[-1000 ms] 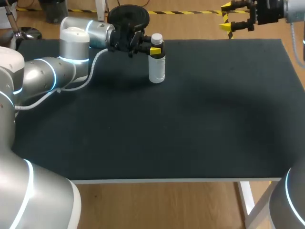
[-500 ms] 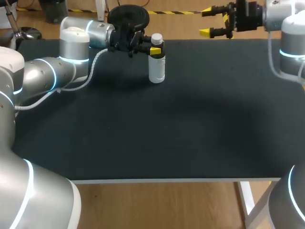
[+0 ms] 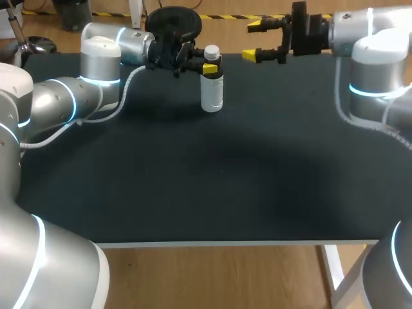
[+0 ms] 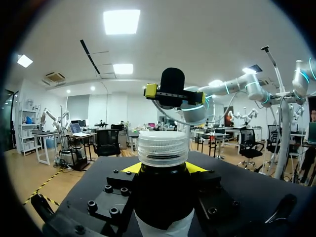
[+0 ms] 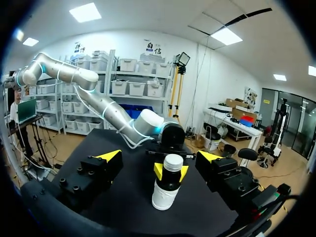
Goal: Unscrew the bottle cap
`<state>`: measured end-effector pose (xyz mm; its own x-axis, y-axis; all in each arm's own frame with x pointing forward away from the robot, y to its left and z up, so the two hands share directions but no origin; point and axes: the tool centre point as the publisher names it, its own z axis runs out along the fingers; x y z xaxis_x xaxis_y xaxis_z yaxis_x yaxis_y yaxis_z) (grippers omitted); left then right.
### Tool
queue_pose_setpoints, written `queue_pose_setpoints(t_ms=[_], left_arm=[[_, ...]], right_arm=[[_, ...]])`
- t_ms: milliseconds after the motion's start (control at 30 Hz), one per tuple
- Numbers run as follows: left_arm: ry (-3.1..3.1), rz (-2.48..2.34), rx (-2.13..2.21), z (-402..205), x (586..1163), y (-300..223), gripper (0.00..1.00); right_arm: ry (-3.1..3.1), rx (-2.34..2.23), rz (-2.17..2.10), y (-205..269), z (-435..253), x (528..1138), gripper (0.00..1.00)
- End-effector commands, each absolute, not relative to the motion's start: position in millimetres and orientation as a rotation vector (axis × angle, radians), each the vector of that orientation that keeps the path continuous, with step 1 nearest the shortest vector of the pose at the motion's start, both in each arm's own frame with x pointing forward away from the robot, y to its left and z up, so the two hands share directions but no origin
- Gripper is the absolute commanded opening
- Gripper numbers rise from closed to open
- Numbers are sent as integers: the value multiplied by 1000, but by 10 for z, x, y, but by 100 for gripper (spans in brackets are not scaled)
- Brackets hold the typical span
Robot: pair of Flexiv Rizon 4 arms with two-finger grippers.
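Bottle [image 3: 212, 90] stands upright near the table's [image 3: 257, 161] far edge, its neck clamped below the white cap [image 3: 212, 51] by the left gripper [image 3: 209, 67]. The right gripper [image 3: 252, 40] hangs wide open, apart, facing it.

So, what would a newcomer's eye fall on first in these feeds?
The white bottle standing near the far edge of the table, its neck clamped by the left gripper just under the cap. Next, the right gripper, open, pointing at the bottle from the right without touching it.
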<state>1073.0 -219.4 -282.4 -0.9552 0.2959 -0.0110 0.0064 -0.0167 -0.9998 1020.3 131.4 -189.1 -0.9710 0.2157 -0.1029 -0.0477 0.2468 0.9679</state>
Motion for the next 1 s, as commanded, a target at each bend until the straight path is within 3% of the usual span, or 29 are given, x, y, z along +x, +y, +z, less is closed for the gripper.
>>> queue_pose_setpoints(t_ms=[33, 1000], left_arm=[[-1956, 1997, -456, -2858, 10809, -2207, 0], [-1956, 1997, -456, -2858, 10809, -2207, 0]], right_arm=[[2258, 265, 1745, 1436, -1958, 10129, 100], [2203, 409, 1781, 1582, -2116, 10184, 100]])
